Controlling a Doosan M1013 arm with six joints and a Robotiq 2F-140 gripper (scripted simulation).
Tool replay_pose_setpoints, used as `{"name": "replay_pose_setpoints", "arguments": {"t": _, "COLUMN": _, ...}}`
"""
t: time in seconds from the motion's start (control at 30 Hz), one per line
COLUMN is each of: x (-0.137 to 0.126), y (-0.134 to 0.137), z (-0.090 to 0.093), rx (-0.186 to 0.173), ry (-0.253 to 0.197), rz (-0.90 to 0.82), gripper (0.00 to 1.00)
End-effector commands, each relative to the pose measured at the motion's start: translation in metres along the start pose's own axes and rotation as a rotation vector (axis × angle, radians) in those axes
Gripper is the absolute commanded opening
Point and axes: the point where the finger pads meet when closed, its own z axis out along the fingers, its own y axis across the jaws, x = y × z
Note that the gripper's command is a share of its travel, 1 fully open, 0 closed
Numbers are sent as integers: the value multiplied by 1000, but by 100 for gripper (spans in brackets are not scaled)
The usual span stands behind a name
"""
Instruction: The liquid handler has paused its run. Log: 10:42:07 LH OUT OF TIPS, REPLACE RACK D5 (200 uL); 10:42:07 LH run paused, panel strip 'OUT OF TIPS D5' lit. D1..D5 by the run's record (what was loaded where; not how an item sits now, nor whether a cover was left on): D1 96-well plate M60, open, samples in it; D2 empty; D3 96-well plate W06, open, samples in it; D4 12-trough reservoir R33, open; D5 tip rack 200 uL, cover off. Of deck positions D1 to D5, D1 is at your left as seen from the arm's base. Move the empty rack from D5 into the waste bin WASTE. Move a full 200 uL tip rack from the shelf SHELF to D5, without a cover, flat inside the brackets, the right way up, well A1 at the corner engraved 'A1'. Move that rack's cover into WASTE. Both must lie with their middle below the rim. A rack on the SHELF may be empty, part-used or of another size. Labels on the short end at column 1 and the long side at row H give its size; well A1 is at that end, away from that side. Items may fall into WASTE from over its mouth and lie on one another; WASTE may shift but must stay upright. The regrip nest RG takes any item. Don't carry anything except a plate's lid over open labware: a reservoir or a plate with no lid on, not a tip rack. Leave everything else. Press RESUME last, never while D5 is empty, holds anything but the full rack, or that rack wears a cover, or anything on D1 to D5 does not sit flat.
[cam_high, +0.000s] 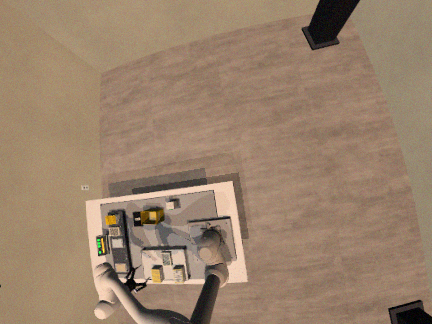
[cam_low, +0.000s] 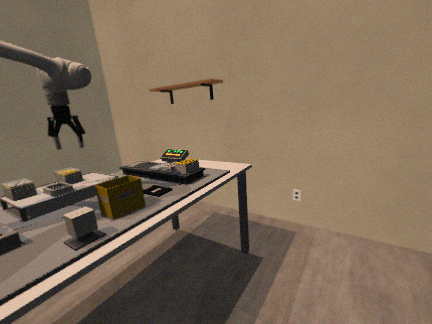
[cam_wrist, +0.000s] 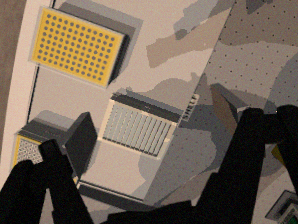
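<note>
My gripper (cam_high: 134, 284) (cam_low: 66, 135) (cam_wrist: 151, 111) is open and empty. It hangs high above the left end of the SHELF (cam_high: 148, 256) (cam_low: 37, 199) (cam_wrist: 235, 60). In the wrist view a yellow rack (cam_wrist: 77, 46) with dark holes lies at the upper left. A pale ribbed item (cam_wrist: 137, 129) lies in the middle. A yellow-rimmed rack (cam_wrist: 27, 150) lies at the lower left, partly hidden by my finger. The rack on D5 (cam_high: 111, 219) (cam_low: 186, 164) has a yellow top and sits at the far end of the dark deck (cam_high: 121, 254) (cam_low: 150, 171). The yellow bin WASTE (cam_high: 152, 216) (cam_low: 120, 195) stands upright.
The lit green panel (cam_high: 101, 245) (cam_low: 175, 154) stands beside the deck. A black nest (cam_low: 159, 191) lies near the bin. A pale box on a dark base (cam_high: 172, 204) (cam_low: 80, 222) stands near the table edge. A wooden wall shelf (cam_low: 187, 85) hangs on the wall behind.
</note>
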Motion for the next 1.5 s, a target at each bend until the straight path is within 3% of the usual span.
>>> {"name": "replay_pose_setpoints", "arguments": {"t": 0.0, "x": 7, "y": 14, "z": 0, "rx": 0, "ry": 0, "rz": 62, "gripper": 77}}
{"name": "replay_pose_setpoints", "arguments": {"t": 1.0, "x": 63, "y": 131, "z": 0, "rx": 0, "ry": 0, "rz": 582, "gripper": 77}}
{"name": "replay_pose_setpoints", "arguments": {"t": 1.47, "x": 89, "y": 185, "z": 0, "rx": 0, "ry": 0, "rz": 587, "gripper": 77}}
